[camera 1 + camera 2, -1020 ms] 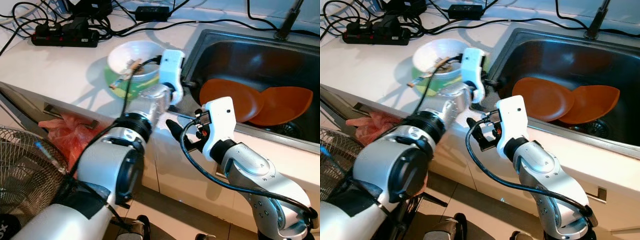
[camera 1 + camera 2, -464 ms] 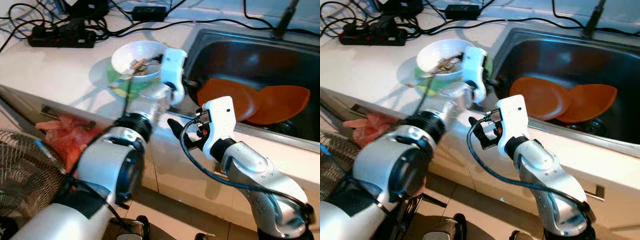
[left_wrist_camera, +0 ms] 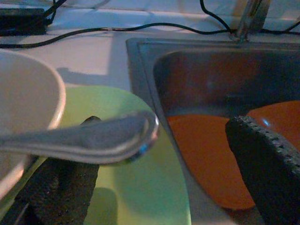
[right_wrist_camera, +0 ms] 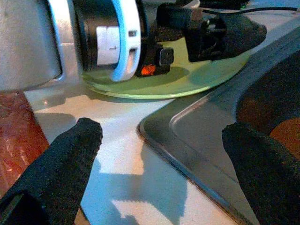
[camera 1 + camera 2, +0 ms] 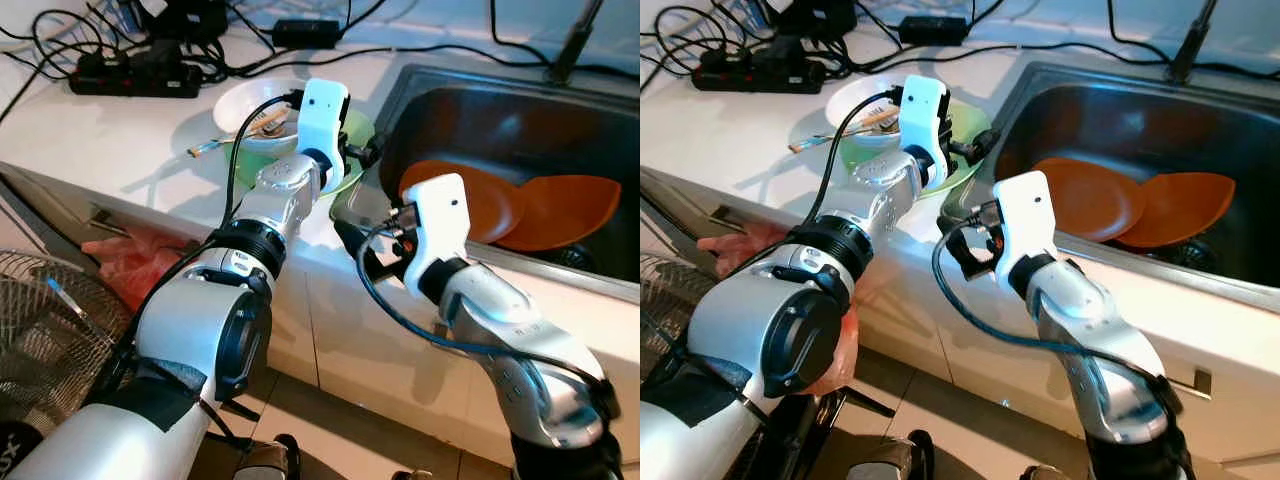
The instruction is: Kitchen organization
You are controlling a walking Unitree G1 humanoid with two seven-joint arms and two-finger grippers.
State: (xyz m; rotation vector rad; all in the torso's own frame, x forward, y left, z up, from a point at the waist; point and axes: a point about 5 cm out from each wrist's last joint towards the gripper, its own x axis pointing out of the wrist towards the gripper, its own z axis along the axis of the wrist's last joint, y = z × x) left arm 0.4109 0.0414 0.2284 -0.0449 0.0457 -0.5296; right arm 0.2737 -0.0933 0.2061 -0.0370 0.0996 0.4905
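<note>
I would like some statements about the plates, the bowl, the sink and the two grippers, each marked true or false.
1. Two orange plates lie in the sink. True.
2. The white bowl rests on a green plate. True.
3. The left gripper has its jaws shut on an orange plate. False: its jaws stand open above the green plate, beside the sink.
4. The right gripper has its jaws open over the counter edge by the sink corner. True.
5. The power strip lies inside the sink. False: it lies on the counter, behind the bowl.
</note>
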